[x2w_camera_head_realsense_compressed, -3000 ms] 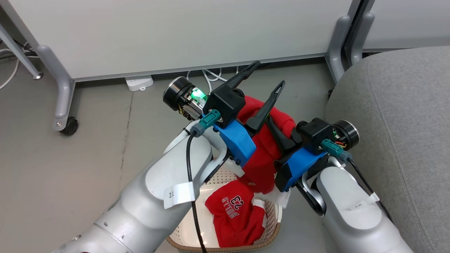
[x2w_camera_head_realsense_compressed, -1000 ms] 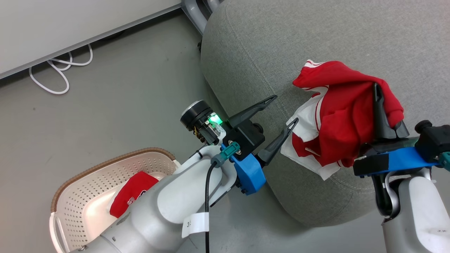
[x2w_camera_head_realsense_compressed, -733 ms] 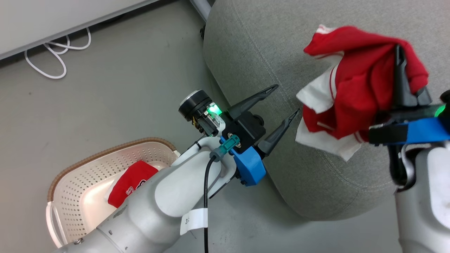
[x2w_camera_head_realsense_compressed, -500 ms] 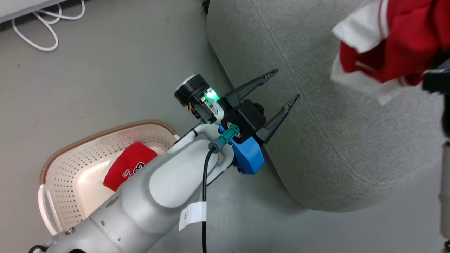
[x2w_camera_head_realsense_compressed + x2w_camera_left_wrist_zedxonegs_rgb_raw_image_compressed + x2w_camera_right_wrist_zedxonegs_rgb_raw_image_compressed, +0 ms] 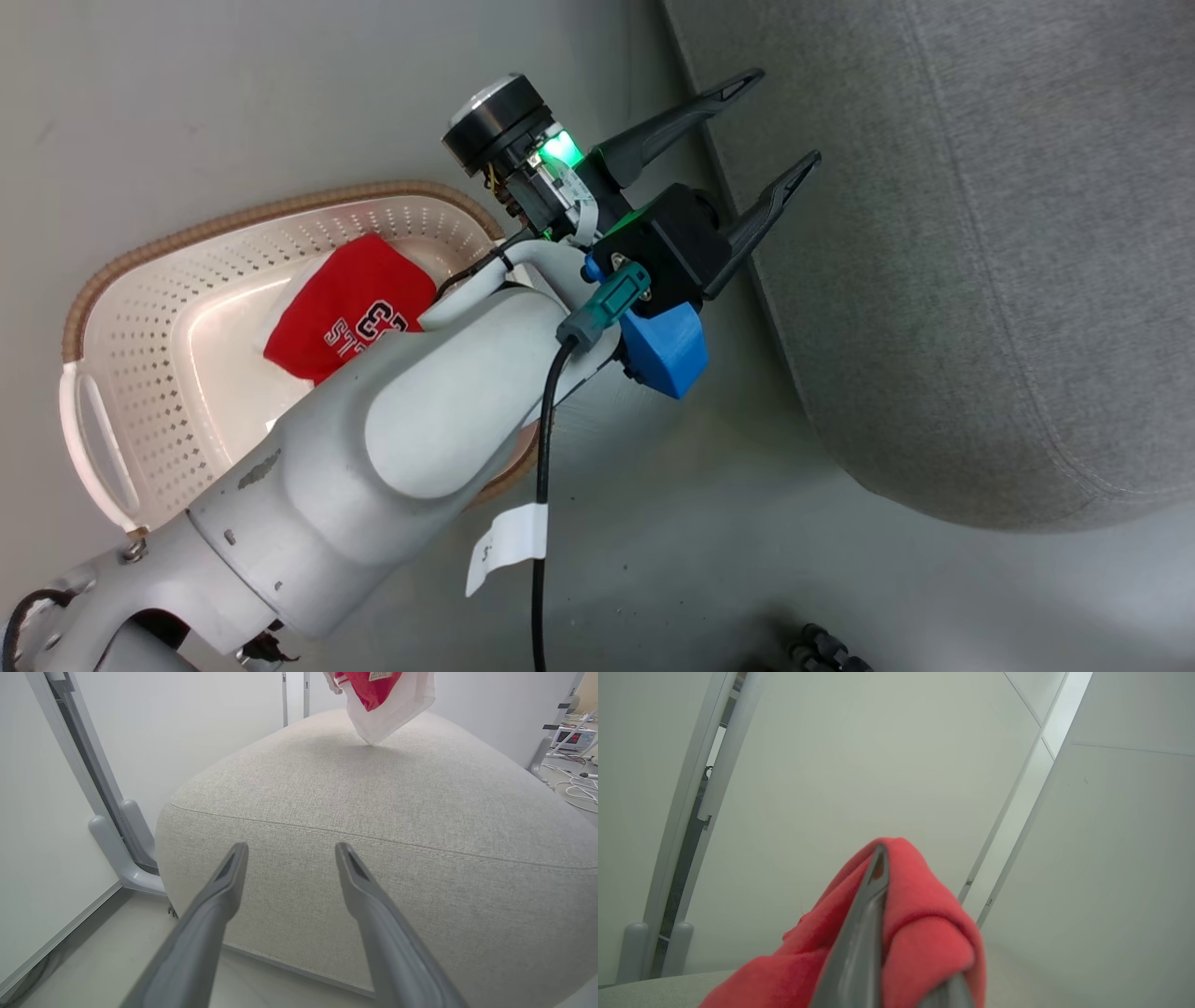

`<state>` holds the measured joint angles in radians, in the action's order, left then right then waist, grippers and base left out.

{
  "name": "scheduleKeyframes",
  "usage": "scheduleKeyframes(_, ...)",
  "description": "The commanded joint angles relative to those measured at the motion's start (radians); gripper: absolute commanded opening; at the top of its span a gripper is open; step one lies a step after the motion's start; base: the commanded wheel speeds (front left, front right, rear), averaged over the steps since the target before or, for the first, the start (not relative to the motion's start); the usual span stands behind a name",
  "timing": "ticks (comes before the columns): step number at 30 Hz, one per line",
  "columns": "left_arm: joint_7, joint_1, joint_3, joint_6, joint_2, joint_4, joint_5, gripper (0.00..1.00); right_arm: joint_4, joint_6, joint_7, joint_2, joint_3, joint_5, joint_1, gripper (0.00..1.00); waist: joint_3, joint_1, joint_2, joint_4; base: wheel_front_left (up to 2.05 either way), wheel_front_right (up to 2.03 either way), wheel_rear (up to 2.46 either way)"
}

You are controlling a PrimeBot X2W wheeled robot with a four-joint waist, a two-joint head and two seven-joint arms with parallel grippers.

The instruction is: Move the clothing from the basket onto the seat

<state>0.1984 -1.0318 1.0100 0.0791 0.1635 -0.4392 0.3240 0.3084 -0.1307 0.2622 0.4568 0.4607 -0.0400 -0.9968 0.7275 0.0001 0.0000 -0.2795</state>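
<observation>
My right gripper [image 5: 880, 858] is shut on one red garment [image 5: 920, 942], whose fabric drapes over both fingers. Seen from the left wrist, that garment's red and white end [image 5: 385, 695] hangs just above the top of the light grey seat [image 5: 373, 802], its white tip about touching the cushion. My left gripper [image 5: 782, 126] is open with nothing between its fingers, and it hovers by the side of the seat [image 5: 980, 233]. A second red garment [image 5: 350, 313] with white lettering lies in the cream perforated basket [image 5: 140, 355] on the floor, partly hidden by my left forearm.
White partition panels on grey feet [image 5: 117, 854] stand close behind the seat. Cables and a small device [image 5: 572, 737] lie on the floor at the far right. The basket sits left of the seat with bare grey floor [image 5: 728, 523] between them.
The head camera has swung, so the basket now sits higher in view. My right gripper with the red garment has left the head view, carried over the seat. The left gripper stayed open.
</observation>
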Motion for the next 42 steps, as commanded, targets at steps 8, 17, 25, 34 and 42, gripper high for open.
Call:
scheduleKeyframes(8,-0.012,-0.035,0.007,-0.012,0.026,0.031,-0.016,1.0,0.155,0.0,0.004,0.002,0.014,0.001,0.005,0.0,0.102,-0.0001,0.0,0.041,0.0,0.0,0.0)
scheduleKeyframes(17,-0.017,-0.034,0.015,-0.019,0.036,0.037,-0.007,1.0,0.248,0.0,0.004,-0.083,0.025,0.002,0.097,0.0,0.104,-0.0001,0.0,0.036,0.0,0.0,0.0)
scheduleKeyframes(25,-0.017,-0.024,0.022,-0.023,0.039,0.037,-0.001,1.0,0.274,0.0,0.004,-0.131,0.027,-0.019,0.141,0.89,0.087,-0.0001,0.0,0.029,0.0,0.0,0.0)
scheduleKeyframes(34,0.029,0.027,0.014,-0.038,0.022,0.007,0.03,1.0,0.163,0.0,0.004,-0.151,0.026,-0.038,0.293,1.0,-0.021,-0.0001,0.0,0.034,0.0,0.0,0.0)
scheduleKeyframes(42,0.066,0.137,-0.035,-0.065,0.001,-0.024,0.075,1.0,0.005,0.0,0.004,-0.179,-0.021,0.007,0.506,1.0,-0.203,-0.0001,0.0,0.06,0.0,0.0,0.0)
